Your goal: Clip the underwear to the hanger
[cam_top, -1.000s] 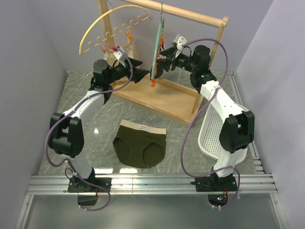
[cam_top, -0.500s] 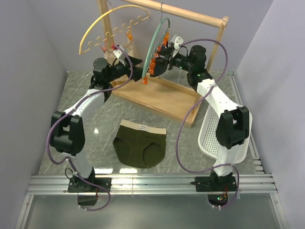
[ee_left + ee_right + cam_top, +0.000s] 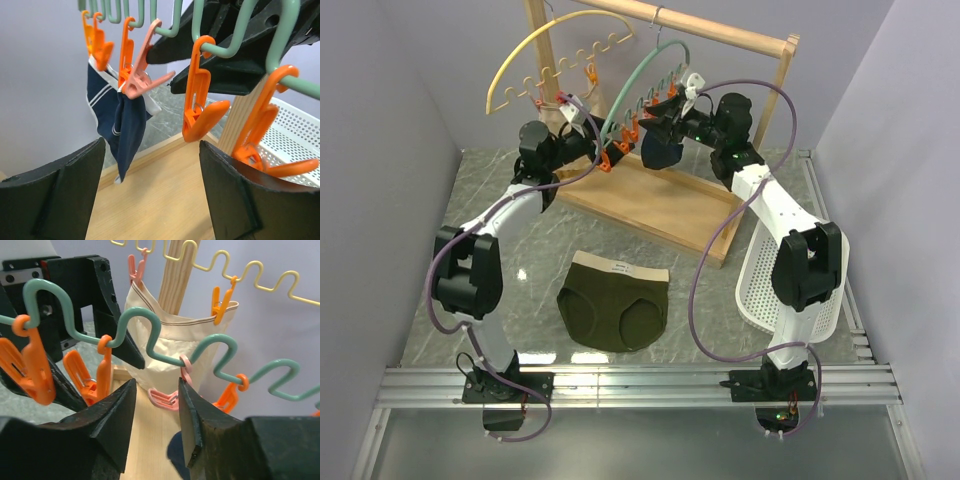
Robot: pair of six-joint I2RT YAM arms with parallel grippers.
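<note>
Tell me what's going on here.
Both arms are up at the green hanger on the wooden rack. The left gripper stands open among its orange clips, and the right gripper has its jaws apart close to the wire. A navy garment is clipped there. The olive underwear lies flat on the table, untouched, so clipping it has not begun.

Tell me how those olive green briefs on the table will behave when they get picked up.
The briefs lie flat and limp on the table, so they will probably droop and fold from any pinch point. Small and thin, they are likely light. The tan waistband looks thicker, perhaps a firmer edge to grip.
</note>
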